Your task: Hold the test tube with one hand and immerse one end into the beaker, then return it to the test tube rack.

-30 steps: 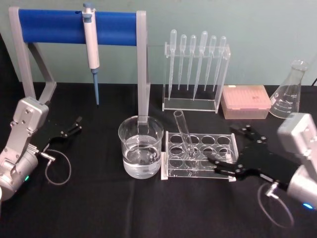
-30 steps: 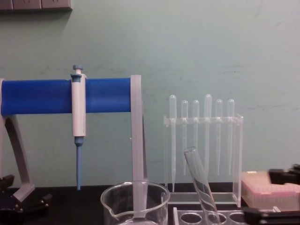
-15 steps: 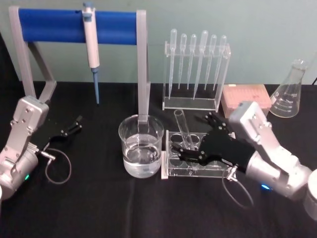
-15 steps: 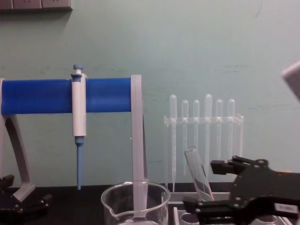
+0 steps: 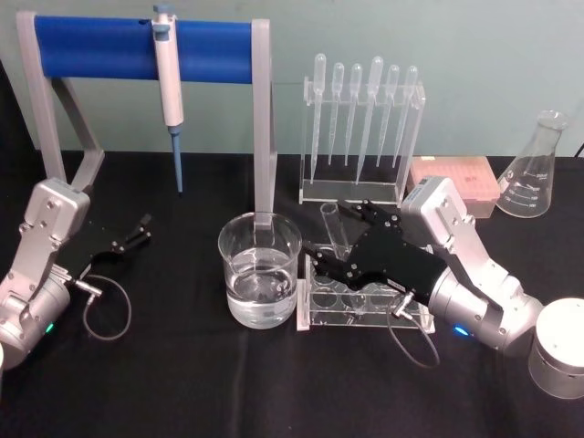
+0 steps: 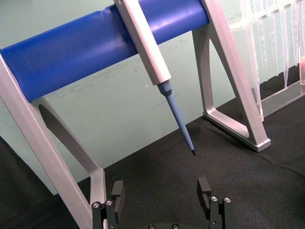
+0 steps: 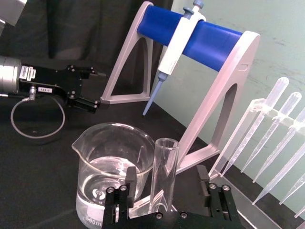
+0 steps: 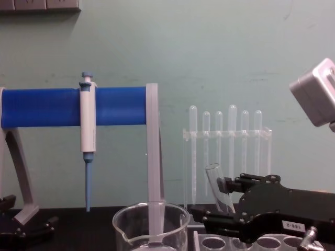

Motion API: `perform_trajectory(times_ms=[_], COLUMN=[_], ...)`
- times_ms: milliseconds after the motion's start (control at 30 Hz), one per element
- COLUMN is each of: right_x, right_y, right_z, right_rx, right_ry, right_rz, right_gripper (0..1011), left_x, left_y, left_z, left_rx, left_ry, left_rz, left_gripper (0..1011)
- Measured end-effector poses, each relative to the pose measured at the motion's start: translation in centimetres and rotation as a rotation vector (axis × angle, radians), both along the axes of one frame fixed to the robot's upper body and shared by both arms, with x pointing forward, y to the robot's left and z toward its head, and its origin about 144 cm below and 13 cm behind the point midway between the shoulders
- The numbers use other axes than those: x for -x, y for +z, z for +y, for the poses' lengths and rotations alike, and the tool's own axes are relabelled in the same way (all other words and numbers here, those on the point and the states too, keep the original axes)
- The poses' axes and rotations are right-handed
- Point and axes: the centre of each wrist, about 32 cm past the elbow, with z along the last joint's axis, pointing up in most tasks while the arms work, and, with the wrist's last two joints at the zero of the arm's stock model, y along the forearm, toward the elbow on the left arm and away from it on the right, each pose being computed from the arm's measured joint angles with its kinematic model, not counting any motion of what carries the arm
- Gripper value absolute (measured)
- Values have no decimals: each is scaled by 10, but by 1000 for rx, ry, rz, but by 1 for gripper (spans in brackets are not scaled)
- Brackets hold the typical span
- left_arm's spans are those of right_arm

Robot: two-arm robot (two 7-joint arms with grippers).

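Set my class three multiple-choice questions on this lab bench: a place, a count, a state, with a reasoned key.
1. Where is the test tube? A in the beaker; B in the test tube rack; C held in the air.
2. How many plastic pipettes hang in the clear stand? A four; B six; C eight.
3. How is the right gripper? A shut on the tube; B open around the tube; C shut, empty.
Key: B, it rises from the rack beside the beaker; B, six bulbs show; B, gaps flank the tube. The left gripper lies idle.
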Motion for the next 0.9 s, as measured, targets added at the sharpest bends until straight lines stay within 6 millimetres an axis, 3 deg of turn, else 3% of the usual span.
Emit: perform_trajectory(times_ms=[600, 900], right_x=[0, 7], right_y=[1, 15], right_z=[-2, -7], right_rx=[-56, -146], right_ry=[4, -17], right_rz=[28, 30], right_gripper=[236, 230], left_x=[0, 0], left_y=[0, 0], left_z=[0, 0], left_rx=[0, 0], left_ry=[0, 0], left_rz=[0, 0], left_gripper=[1000, 1000])
